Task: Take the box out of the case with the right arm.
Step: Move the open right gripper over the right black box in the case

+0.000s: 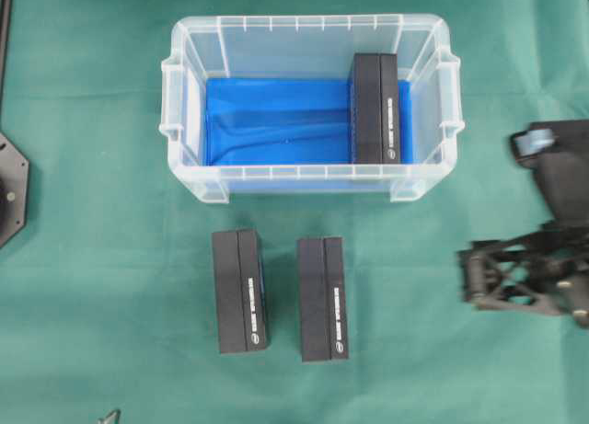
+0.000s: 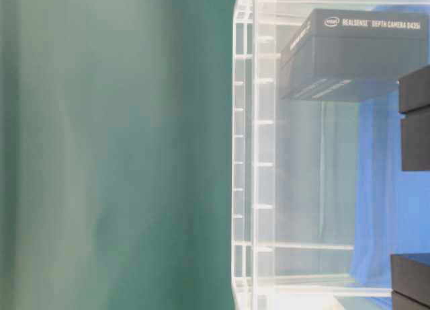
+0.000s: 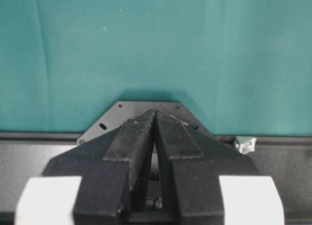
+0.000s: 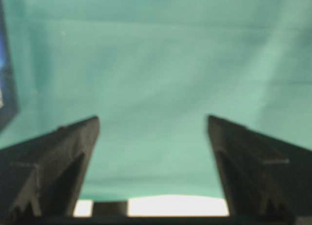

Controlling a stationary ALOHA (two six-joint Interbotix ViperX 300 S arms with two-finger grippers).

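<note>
A green cloth [image 1: 101, 286] covers the whole surface, a little rumpled, with soft creases showing in the overhead view. Two black boxes lie flat on it, side by side and apart, long sides running away from the camera. The left box [image 1: 239, 291] sits slightly higher in the overhead view than the right box [image 1: 322, 299]. Each has a seam down its length and small white print along the right half, with a small round logo at the near end. At the left edge of the overhead view a black angular plate [image 1: 11, 189] rests on the cloth.
</note>
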